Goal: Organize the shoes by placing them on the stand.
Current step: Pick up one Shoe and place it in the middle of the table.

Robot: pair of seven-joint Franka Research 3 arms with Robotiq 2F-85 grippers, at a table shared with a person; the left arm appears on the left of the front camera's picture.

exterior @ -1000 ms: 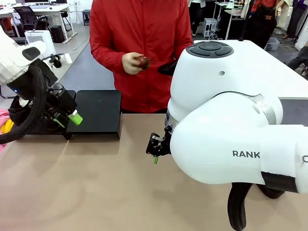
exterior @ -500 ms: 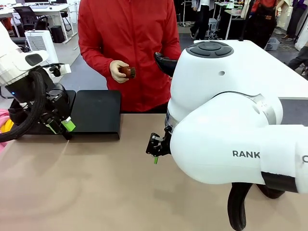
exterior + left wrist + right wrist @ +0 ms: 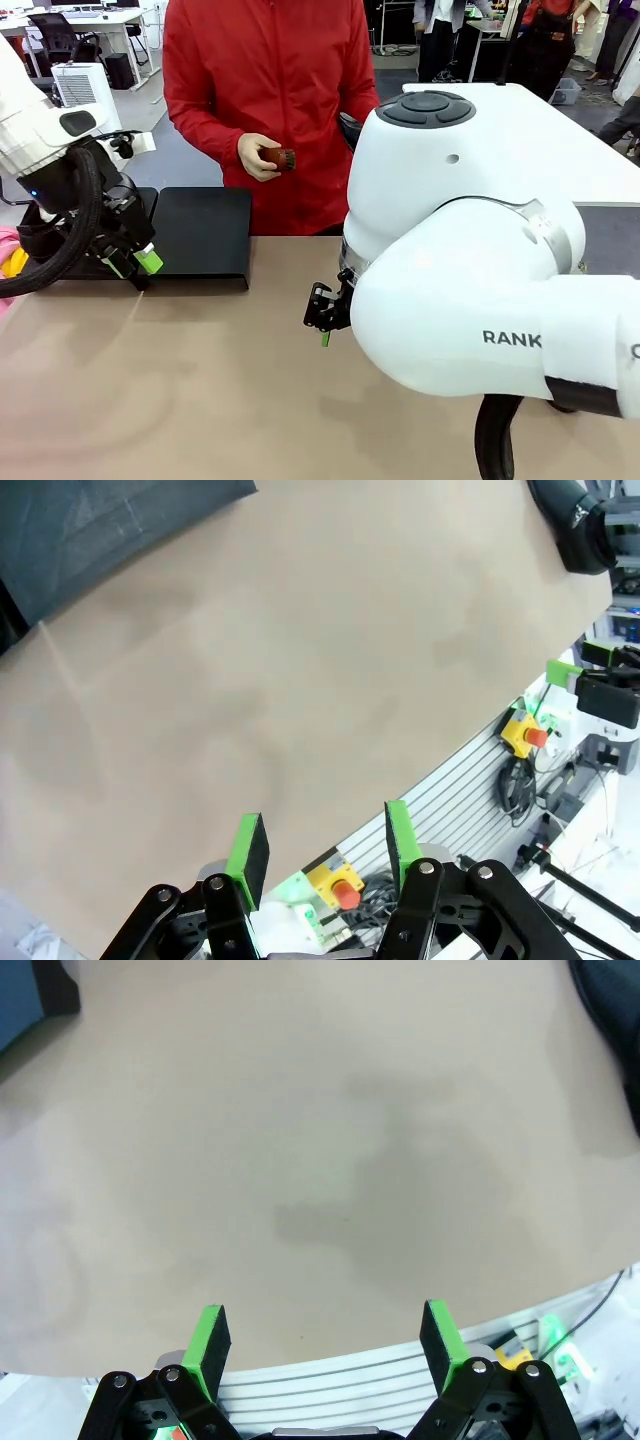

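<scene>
The stand [image 3: 205, 232], a low matte-black platform, sits at the table's far left; one corner of it reaches into the left wrist view [image 3: 90, 530] and the right wrist view [image 3: 30, 995]. My left gripper [image 3: 140, 262] hangs at the stand's front left edge, and it [image 3: 325, 845] is open over bare table with nothing between its green pads. My right gripper [image 3: 325, 1335] is open wide above bare tabletop; one green fingertip [image 3: 325, 338] peeks out under the big white arm. A glossy black shoe [image 3: 349, 128] shows partly behind that arm, by the person's side.
A person in a red top stands at the far edge, a hand holding a small brown round object [image 3: 280, 158]. My right arm's white housing [image 3: 470, 250] blocks the table's right half. Bare grey floor shows at the far right.
The person has stepped left, carrying the brown object along. My left gripper has barely moved at the stand's front edge. The right arm shifted slightly.
</scene>
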